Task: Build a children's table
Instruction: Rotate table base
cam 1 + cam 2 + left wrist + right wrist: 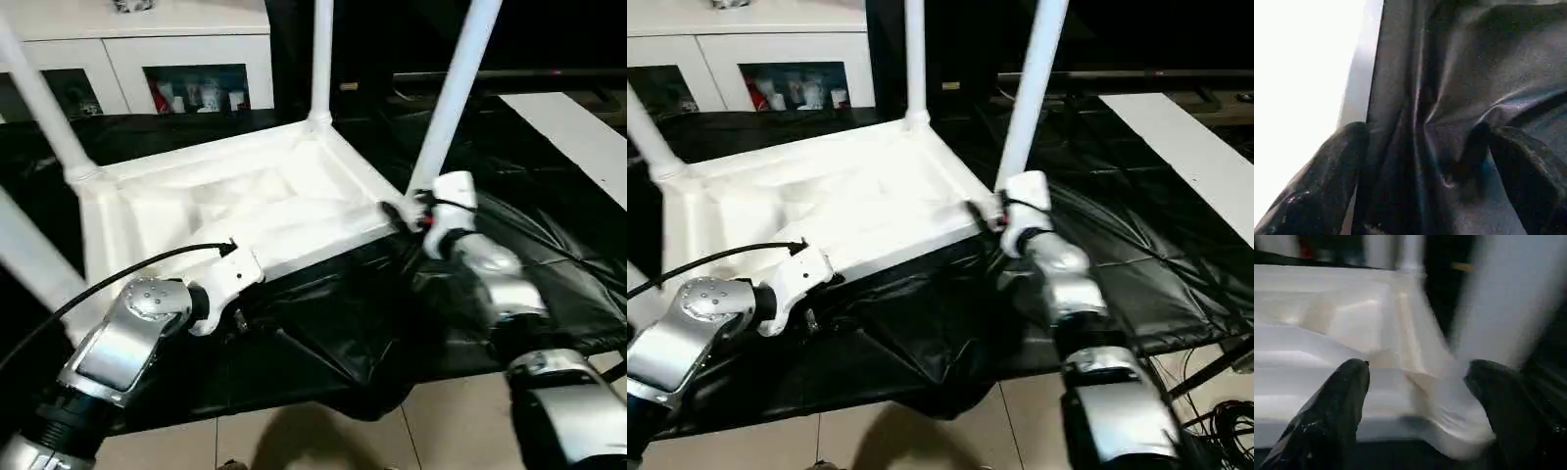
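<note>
Table: the white plastic rectangular tabletop (245,196) is laid upside down on black sheeting (333,333), its white tapered tube legs (453,98) pointing up.
Left gripper (1425,161): jaws are spread wide; nothing is held.
Right gripper (1418,387): jaws are parted at the near-right corner socket (1449,406); nothing is gripped.

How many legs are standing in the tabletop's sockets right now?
4: far-left corner leg, far-right corner leg, near-right corner leg beside the right gripper, and near-left corner leg, partly cut off at the picture's edge.
</note>
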You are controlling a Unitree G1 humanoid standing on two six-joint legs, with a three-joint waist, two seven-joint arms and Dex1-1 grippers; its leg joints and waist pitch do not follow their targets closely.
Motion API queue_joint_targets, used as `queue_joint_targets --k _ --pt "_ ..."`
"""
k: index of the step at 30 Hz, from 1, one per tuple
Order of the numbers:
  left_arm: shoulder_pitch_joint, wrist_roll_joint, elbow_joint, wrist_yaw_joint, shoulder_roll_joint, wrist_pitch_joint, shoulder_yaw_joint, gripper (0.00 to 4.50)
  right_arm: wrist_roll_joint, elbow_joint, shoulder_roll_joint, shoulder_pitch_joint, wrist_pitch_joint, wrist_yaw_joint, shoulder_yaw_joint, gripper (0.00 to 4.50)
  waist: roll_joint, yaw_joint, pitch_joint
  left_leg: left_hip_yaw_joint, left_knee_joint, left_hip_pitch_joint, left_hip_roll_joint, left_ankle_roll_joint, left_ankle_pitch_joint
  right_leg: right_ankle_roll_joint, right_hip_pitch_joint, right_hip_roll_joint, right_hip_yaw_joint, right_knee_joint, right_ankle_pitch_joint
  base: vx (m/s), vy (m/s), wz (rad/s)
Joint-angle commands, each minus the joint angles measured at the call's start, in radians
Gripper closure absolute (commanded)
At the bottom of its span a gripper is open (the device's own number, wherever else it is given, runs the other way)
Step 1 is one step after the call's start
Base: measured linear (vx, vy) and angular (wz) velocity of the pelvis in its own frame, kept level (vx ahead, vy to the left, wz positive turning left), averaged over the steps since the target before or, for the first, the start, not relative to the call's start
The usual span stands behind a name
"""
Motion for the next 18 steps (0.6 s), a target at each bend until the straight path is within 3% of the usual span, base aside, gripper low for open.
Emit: queue_joint_targets --k 1,6,9,10,12,16,17,18 --pt "-0.01 -0.013 -0.011 -0.007 0.012 0.01 0.043 0.05 -0.008 0.042 -0.031 -0.027 -0.019 -0.024 -0.034 0.76 0.002 -0.008 -0.067 0.012 -0.066 0.011 -0.001 0.001 -0.241 -0.228 0.048 -0.016 0.02 -0.062 -0.174 0.0 0.0 0.0" --pt "-0.004 -0.042 -0.008 -0.021 0.017 -0.001 0.068 0.05 -0.019 0.107 -0.08 -0.051 -0.046 -0.04 -0.049 0.76 -0.002 -0.019 -0.07 0.012 -0.059 0.0 -0.004 0.022 -0.21 -0.238 0.051 -0.016 0.018 -0.058 -0.15 0.0 0.0 0.0" --pt "0.014 -0.083 -0.033 -0.058 0.025 -0.026 0.074 0.05 -0.02 0.131 -0.093 -0.059 -0.064 -0.037 -0.055 0.76 -0.002 -0.022 -0.07 0.012 -0.057 0.001 -0.003 0.03 -0.215 -0.238 0.05 -0.016 0.017 -0.058 -0.164 0.0 0.0 0.0" --pt "0.028 -0.102 -0.06 -0.075 0.032 -0.015 0.073 0.05 -0.017 0.126 -0.094 -0.055 -0.065 -0.015 -0.055 0.76 -0.008 -0.024 -0.071 0.013 -0.057 0.001 -0.001 0.037 -0.21 -0.245 0.05 -0.017 0.017 -0.057 -0.158 0.0 0.0 0.0" --pt "0.03 -0.104 -0.066 -0.063 0.027 0.004 0.076 0.05 -0.018 0.119 -0.092 -0.048 -0.069 0.008 -0.049 0.76 -0.005 -0.024 -0.07 0.014 -0.056 0.002 0.001 0.048 -0.202 -0.253 0.049 -0.015 0.017 -0.055 -0.141 0.0 0.0 0.0" --pt "0.016 -0.104 -0.055 0.018 -0.034 0.024 0.102 0.05 -0.015 0.065 -0.073 -0.011 -0.065 0.156 -0.008 0.76 -0.006 -0.023 -0.068 0.015 -0.056 0.002 0.003 0.061 -0.213 -0.259 0.048 -0.015 0.017 -0.057 -0.156 0.0 0.0 0.0" --pt "0.015 -0.131 -0.07 0.026 -0.067 0.031 0.11 0.05 -0.012 0.024 -0.069 0.014 -0.046 0.25 0.027 0.76 -0.014 -0.023 -0.068 0.015 -0.056 0.001 0.003 0.064 -0.217 -0.258 0.05 -0.015 0.017 -0.059 -0.159 0.0 0.0 0.0" --pt "0.017 -0.146 -0.078 0.024 -0.08 0.032 0.113 0.05 -0.011 0.007 -0.068 0.024 -0.035 0.287 0.043 0.76 -0.009 -0.017 -0.067 0.014 -0.056 0.005 0.006 0.067 -0.217 -0.256 0.047 -0.018 0.018 -0.06 -0.165 0.0 0.0 0.0"
